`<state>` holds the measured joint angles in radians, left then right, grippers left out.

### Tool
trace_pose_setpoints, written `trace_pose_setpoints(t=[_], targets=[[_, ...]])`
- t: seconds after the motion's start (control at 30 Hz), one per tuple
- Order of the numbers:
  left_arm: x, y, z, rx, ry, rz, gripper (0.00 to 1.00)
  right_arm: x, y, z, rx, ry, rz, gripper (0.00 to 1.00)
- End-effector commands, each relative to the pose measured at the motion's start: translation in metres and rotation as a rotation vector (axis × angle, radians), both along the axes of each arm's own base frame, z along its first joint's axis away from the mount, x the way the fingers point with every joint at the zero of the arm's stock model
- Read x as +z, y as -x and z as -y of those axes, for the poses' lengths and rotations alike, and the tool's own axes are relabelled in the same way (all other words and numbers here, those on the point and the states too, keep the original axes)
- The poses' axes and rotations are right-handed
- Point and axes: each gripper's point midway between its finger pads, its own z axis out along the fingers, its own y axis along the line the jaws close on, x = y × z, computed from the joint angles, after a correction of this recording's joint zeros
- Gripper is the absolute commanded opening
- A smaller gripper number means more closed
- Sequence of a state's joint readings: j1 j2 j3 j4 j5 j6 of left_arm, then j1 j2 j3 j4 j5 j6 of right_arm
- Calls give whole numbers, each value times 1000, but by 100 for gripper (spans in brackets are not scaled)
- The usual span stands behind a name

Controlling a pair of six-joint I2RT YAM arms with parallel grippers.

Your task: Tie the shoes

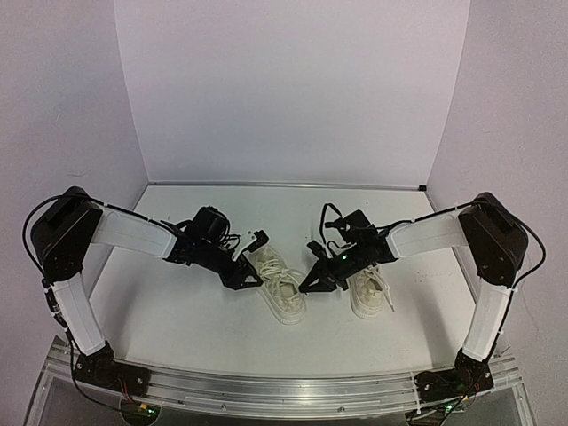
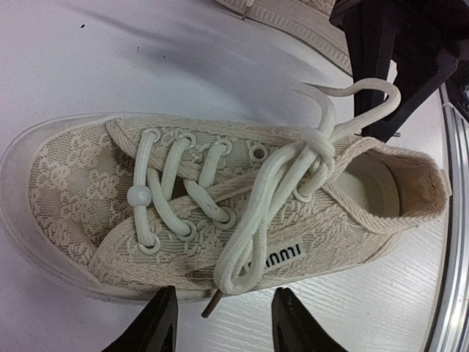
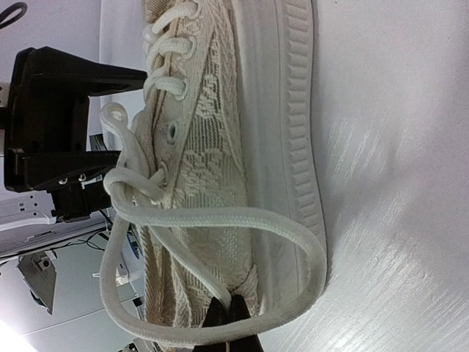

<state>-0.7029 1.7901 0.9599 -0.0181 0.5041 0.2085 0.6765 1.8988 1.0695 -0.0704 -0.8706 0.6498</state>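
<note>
- Left-hand shoe (image 1: 282,291): cream low-top with a lace-patterned fabric upper and a pale toe cap. It stands upright on its ribbed sole (image 3: 282,132) on the white table (image 1: 177,328).
- Its white laces (image 2: 264,213) criss-cross the eyelets and meet in a loose knot near the top pair. Long loops spill over the side and down past the sole.
- Right-hand shoe (image 1: 368,291): same make, upright and just beside the first, roughly parallel. Its laces lie loose in a heap on top.
</note>
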Motion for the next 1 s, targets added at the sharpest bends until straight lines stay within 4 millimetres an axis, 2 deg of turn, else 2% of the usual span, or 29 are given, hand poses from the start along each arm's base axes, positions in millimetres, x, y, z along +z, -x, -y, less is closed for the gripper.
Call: trace_pose_setpoints(t=[0.0,0.17,0.43,0.97], targets=[[3,-4,6,-62,-3,16,41,12,-5,0,-4,-5,42,0],[-3,-2,1,-66,-38,21,26,14,-4,1,-8,1,43,0],[0,-1,-2,-65,-42,29,1,14,-4,3,-15,13,40,0],[1,-5,-22,-8,-74,23,0,4,10,20,-22,71,26,0]])
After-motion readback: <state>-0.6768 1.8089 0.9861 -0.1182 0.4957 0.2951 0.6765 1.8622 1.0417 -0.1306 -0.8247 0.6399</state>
